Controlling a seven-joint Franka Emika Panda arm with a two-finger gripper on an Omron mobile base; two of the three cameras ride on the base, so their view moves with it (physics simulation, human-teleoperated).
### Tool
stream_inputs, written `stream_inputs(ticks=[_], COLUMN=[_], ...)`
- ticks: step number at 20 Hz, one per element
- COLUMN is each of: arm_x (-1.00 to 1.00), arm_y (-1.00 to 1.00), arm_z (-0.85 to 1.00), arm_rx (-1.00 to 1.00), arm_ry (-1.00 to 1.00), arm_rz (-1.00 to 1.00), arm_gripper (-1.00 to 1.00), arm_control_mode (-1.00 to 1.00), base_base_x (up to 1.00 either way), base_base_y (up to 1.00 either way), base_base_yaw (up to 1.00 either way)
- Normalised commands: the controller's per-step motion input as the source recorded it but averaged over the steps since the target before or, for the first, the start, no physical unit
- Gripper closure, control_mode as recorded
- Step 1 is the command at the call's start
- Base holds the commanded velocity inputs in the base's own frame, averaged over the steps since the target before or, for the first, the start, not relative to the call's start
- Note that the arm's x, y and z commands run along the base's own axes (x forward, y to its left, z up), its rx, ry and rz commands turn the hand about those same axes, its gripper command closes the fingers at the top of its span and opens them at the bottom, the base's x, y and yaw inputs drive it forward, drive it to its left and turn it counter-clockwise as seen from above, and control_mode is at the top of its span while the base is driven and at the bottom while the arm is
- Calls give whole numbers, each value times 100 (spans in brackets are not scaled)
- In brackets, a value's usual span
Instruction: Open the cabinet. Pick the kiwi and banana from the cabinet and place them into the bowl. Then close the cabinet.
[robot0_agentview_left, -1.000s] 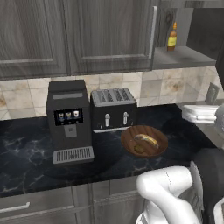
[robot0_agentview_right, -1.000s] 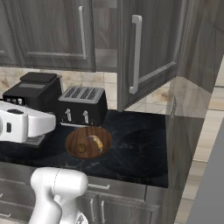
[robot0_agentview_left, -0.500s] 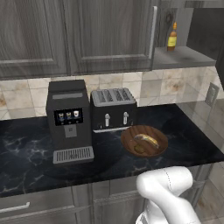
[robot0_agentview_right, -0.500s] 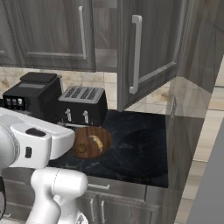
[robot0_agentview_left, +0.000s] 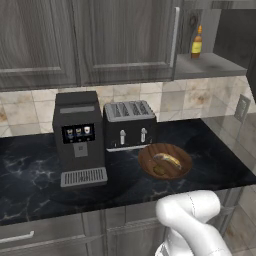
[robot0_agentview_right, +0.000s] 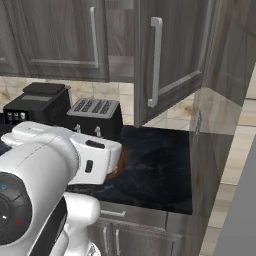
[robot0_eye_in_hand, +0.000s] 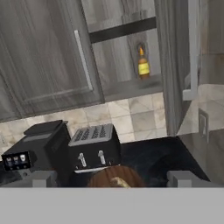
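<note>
Gripper (robot0_eye_in_hand: 112, 181) jaws spread wide, nothing between them, hovering near side of the bowl (robot0_agentview_left: 165, 161). Bowl sits on the black counter (robot0_agentview_left: 35, 175), just right of the toaster (robot0_agentview_left: 129, 125); banana (robot0_agentview_left: 167, 160) and kiwi (robot0_agentview_left: 159, 170) lie inside. Cabinet (robot0_agentview_right: 165, 55) right door stands open (amber bottle (robot0_eye_in_hand: 143, 64) on its shelf). Coffee machine (robot0_agentview_left: 79, 137) left of toaster.
</note>
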Motion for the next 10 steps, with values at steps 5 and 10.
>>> stream_inputs(ticks=[5,10], arm_x=[5,0], arm_y=[-12,-9], arm_z=[-20,-1], arm_rx=[-2,0], arm_ry=[-28,-32], arm_rz=[9,0], arm_gripper=[-100,-100], arm_control_mode=[-100,-100], base_base_x=[0,0], base_base_y=[0,0], base_base_yaw=[0,0])
